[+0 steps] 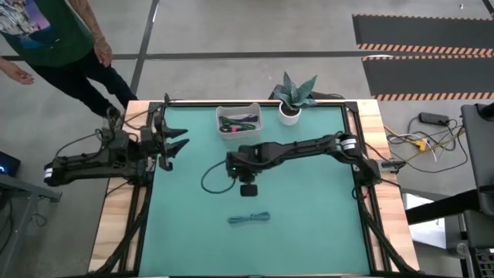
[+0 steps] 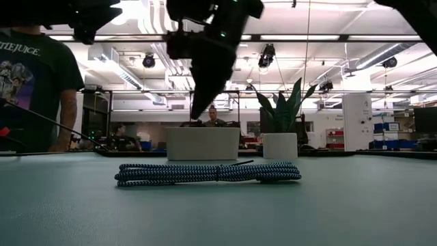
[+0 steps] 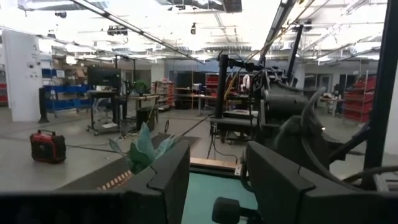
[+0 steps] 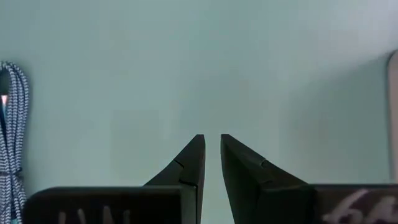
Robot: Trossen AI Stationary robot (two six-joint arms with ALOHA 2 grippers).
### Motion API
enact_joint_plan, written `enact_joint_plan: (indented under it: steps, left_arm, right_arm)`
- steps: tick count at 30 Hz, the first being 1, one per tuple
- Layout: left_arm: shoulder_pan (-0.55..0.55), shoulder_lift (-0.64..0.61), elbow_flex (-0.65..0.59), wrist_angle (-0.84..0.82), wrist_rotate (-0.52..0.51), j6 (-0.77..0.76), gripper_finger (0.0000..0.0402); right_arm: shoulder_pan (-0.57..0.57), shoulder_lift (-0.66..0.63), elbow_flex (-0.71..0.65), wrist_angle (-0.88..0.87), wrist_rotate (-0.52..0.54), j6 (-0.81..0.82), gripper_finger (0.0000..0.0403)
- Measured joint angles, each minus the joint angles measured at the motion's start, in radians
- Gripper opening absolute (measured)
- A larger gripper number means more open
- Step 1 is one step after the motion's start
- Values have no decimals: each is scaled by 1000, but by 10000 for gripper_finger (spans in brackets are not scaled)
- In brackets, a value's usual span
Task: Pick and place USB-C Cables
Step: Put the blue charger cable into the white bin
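Observation:
One teal-blue USB-C cable (image 1: 248,218) lies as a flat bundle on the green mat near the table's near edge; it is also seen in the low view (image 2: 208,173) and at the side of the right wrist view (image 4: 12,124). Other cable bundles lie in a white bin (image 1: 239,120) at the far side. My right gripper (image 1: 248,185) hangs over the mat's middle, above and farther back than the cable, fingers pointing down (image 2: 198,113), drawn together to a narrow slit (image 4: 212,140) with nothing between them. My left gripper (image 1: 176,144) waits open at the table's left edge (image 3: 217,168).
A potted plant (image 1: 295,99) stands right of the bin at the far edge. A loop of black robot wiring (image 1: 210,179) hangs above the mat left of my right gripper. A person (image 1: 54,38) stands beyond the table's far-left corner. Bare mat surrounds the cable.

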Motion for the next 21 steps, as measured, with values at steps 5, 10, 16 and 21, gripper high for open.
enact_joint_plan:
  steps: [5, 10, 16, 21]
  left_arm:
    - [0, 17, 0, 17, 11, -16, 143]
    - [-1, 51, 0, 62, 49, -40, 143]
    - [-1, 136, 0, 176, 114, -100, 143]
    - [-2, 247, 0, 282, 149, -174, 143]
  right_arm:
    - [13, -125, -237, 177, 1, 61, 43]
    - [49, -276, -482, 397, 5, 73, 43]
    - [83, -443, -731, 725, 80, -22, 43]
    - [85, -582, -864, 886, 80, -102, 43]
